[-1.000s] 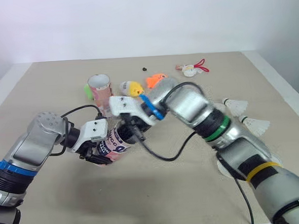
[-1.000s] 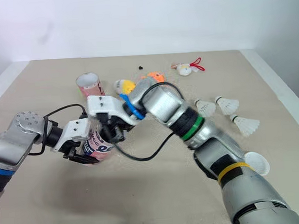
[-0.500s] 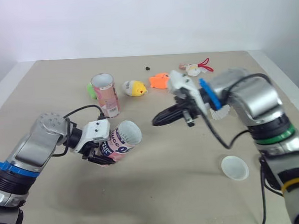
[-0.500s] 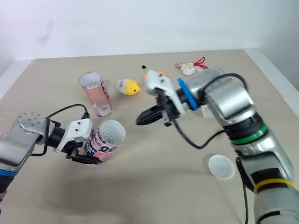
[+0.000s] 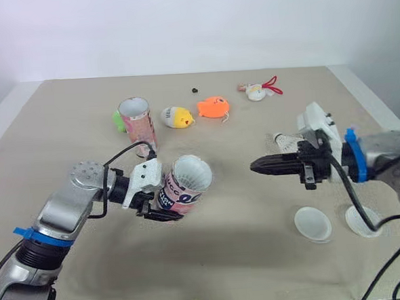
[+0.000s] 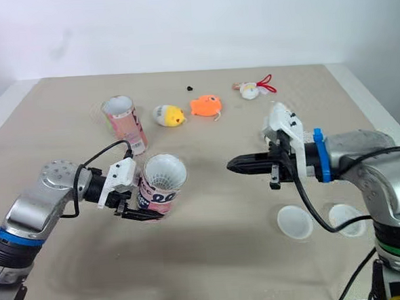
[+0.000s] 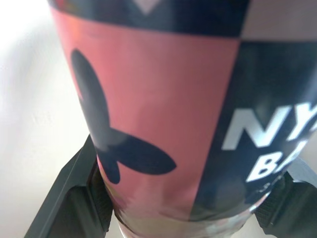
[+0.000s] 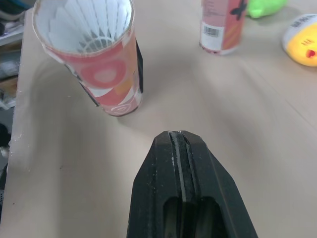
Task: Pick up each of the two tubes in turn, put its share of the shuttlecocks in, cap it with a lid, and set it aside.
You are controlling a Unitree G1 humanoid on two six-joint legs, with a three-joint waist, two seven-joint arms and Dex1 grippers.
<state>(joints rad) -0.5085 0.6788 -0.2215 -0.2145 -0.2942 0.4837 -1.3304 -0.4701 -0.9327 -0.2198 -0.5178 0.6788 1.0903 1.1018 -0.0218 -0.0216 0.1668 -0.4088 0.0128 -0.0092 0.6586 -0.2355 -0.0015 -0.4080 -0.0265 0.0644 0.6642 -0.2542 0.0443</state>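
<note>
My left gripper (image 5: 160, 203) is shut on a pink tube (image 5: 184, 189), held tilted just above the table. White shuttlecock feathers (image 8: 85, 26) show inside its open mouth. The second pink tube (image 5: 136, 124) stands upright and open at the back left. To the right of the held tube, well apart from it, my right gripper (image 5: 255, 165) is shut and holds nothing, its tips pointing at the tube. A loose shuttlecock (image 5: 288, 142) lies behind that gripper. Two white lids (image 5: 313, 224) (image 5: 365, 221) lie on the table at the right.
Small toys sit along the back of the table: a green one (image 5: 119, 119), a yellow chick (image 5: 177, 117), an orange fish (image 5: 212, 108) and a white-and-red piece (image 5: 258, 90). A tiny black bit (image 5: 194, 90) lies farther back. The table's right edge (image 5: 370, 105) is near.
My right gripper has pulled back from the held tube's mouth and swung far to the right. The held tube has shifted slightly right and stands more upright.
</note>
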